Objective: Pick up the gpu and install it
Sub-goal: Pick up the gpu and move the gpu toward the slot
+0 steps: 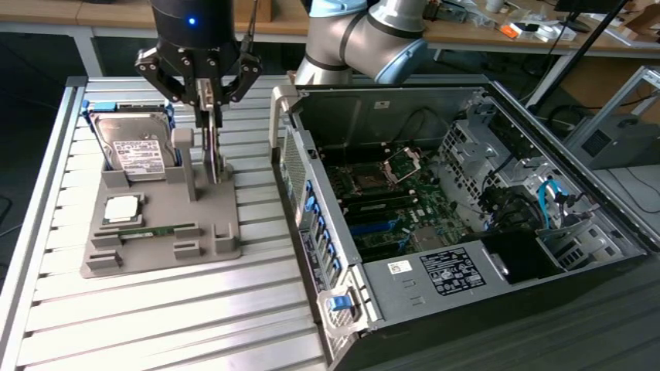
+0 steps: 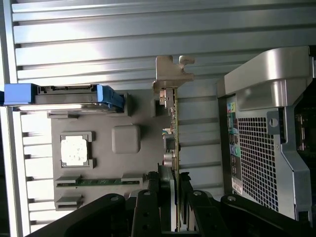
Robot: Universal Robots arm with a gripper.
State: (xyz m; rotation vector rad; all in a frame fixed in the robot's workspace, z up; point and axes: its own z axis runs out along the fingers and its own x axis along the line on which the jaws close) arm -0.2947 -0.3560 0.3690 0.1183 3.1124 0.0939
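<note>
**Gripper pinching gpu at holder**

Gripper (image 1: 210, 104) (image 2: 170, 197) hangs over the gray holder (image 1: 154, 259) with its fingers pressed on both faces of the gpu (image 1: 212, 151) (image 2: 170, 128). The card stands upright on its edge at the holder's slot post. Cannot tell if its lower edge touches the slot. The hard drive (image 1: 139, 147) sits just beside it on the exterior view's left. The open computer case (image 1: 464, 193) lies on the exterior view's right, apart from the card.

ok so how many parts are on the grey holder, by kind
hard drive: 1
cpu: 1
memory stick: 1
gpu: 1
total: 4
</note>
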